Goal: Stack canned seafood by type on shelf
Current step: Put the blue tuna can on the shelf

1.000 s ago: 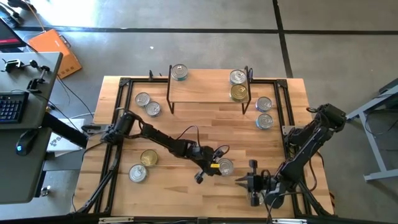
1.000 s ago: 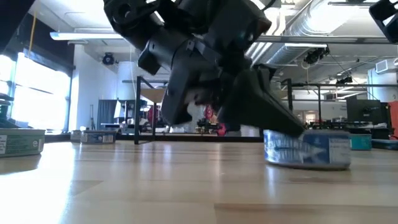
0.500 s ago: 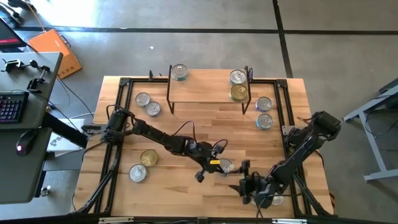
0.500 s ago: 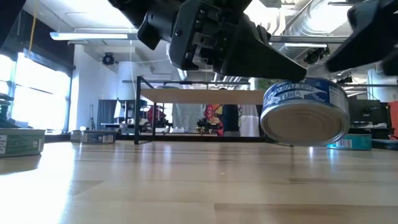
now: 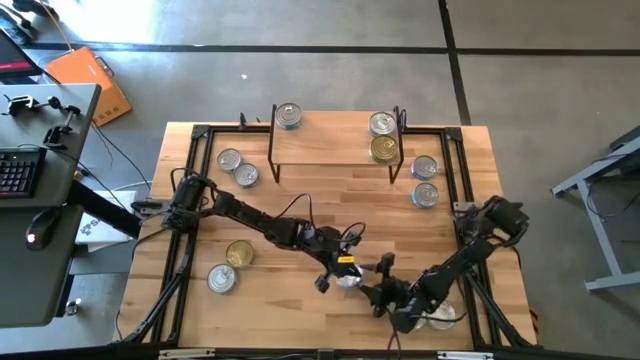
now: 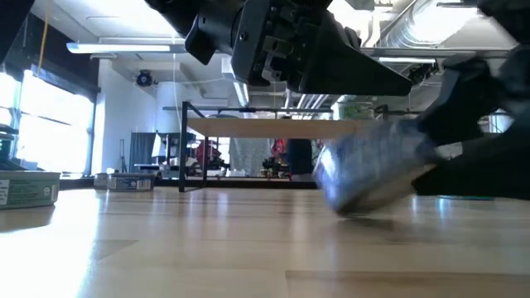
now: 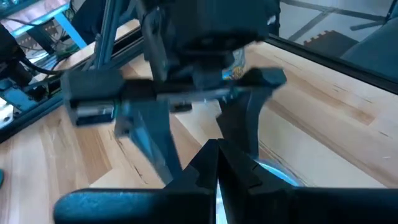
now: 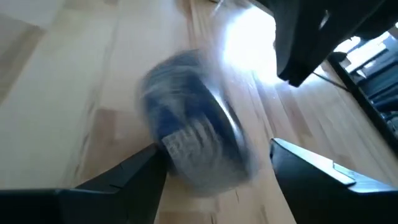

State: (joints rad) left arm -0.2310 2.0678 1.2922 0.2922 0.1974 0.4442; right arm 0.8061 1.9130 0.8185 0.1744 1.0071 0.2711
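Note:
A blue-labelled can [image 8: 196, 146] stands tilted on its edge on the tabletop near the front centre, blurred in the right wrist and low views [image 6: 373, 170]. My left gripper [image 5: 343, 272] is shut and hovers right over the can. My right gripper [image 5: 376, 282] is open, with one finger [image 8: 124, 177] on each side of the can. The shelf [image 5: 330, 142] stands at the far middle with three cans on it, one at its left end [image 5: 288, 116], two at its right end [image 5: 381, 124]. My left gripper's shut fingertips [image 7: 216, 163] come down slanting from the table's left, right by the tilted can's upper rim [image 7: 273, 175]; whether they touch it I cannot tell. My right gripper's finger [image 8: 140, 169] stands close against the can's side; blur hides whether it touches.
Loose cans lie on the table left of the shelf [image 5: 229, 160], right of it [image 5: 424, 167] and at the front left [image 5: 239, 254]. A black frame [image 5: 190, 200] runs around the tabletop. A desk with a keyboard [image 5: 15, 170] stands off the table's left.
My left gripper has tipped the can up off its flat base. My right gripper has opened and gone toward the table's left until its fingers stand on either side of the can. The can, lying flat a second ago, now stands tilted and has shifted a little.

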